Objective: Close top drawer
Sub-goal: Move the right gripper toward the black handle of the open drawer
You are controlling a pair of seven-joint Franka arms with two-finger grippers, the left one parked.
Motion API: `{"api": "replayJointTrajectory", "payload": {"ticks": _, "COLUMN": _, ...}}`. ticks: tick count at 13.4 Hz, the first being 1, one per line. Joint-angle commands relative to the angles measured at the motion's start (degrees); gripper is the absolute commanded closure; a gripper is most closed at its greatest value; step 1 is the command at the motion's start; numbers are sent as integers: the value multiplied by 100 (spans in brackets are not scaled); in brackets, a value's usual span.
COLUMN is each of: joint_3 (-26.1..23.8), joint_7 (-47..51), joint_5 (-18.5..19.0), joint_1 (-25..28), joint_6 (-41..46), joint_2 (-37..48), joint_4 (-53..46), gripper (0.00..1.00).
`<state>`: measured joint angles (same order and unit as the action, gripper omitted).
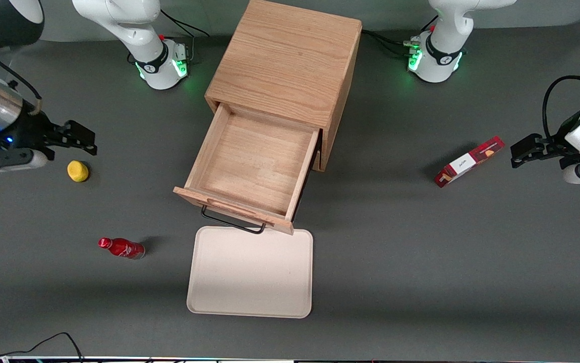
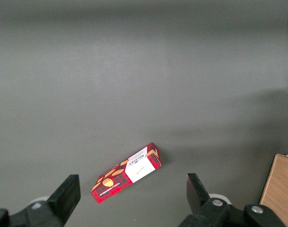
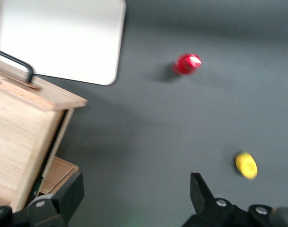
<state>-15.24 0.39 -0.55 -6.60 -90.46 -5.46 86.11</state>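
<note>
Top drawer (image 1: 254, 161) juts from cabinet (image 1: 285, 60) above tray (image 1: 250, 275); pincer (image 1: 75, 138) apart.

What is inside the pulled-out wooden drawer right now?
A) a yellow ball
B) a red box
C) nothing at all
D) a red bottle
C: the light oak top drawer shows only its bare wooden floor, while the yellow ball, the red bottle and the red box all lie out on the grey table. The right arm's tool is open, up beside the yellow ball.
</note>
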Motion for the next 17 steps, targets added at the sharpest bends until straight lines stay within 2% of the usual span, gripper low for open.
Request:
{"api": "replayJointTrajectory", "payload": {"ticks": 1, "joint_3": -92, "joint_7": -277, "joint_5": -164, "joint_1": 219, "joint_6": 125, "joint_2": -1085, "joint_4": -1435, "gripper": 0}}
{"api": "replayJointTrajectory", "payload": {"ticks": 3, "joint_3": -433, "joint_7": -521, "joint_5": -130, "joint_1": 290, "joint_6": 116, "joint_2": -1666, "joint_4": -2087, "gripper": 0}}
{"api": "replayJointTrajectory", "payload": {"ticks": 5, "joint_3": -619, "joint_7": -1178, "joint_5": -138, "joint_1": 352, "joint_6": 3, "joint_2": -2254, "joint_4": -2676, "gripper": 0}}
{"api": "replayJointTrajectory", "payload": {"ticks": 7, "joint_3": -812, "joint_7": -2301, "joint_5": -138, "joint_1": 449, "joint_6": -522, "joint_2": -2712, "joint_4": -2863, "gripper": 0}}
{"api": "replayJointTrajectory", "payload": {"ticks": 10, "joint_3": -840, "joint_7": -2929, "joint_5": -138, "joint_1": 668, "joint_6": -998, "joint_2": -3179, "joint_4": -2890, "gripper": 0}}
{"api": "replayJointTrajectory", "payload": {"ticks": 13, "joint_3": -813, "joint_7": -3107, "joint_5": -129, "joint_1": 1054, "joint_6": -1149, "joint_2": -3714, "joint_4": -3265, "gripper": 0}}
{"api": "replayJointTrajectory", "payload": {"ticks": 17, "joint_3": -840, "joint_7": -3168, "joint_5": -147, "joint_1": 1134, "joint_6": -1088, "joint_2": -3989, "joint_4": -3338, "gripper": 0}}
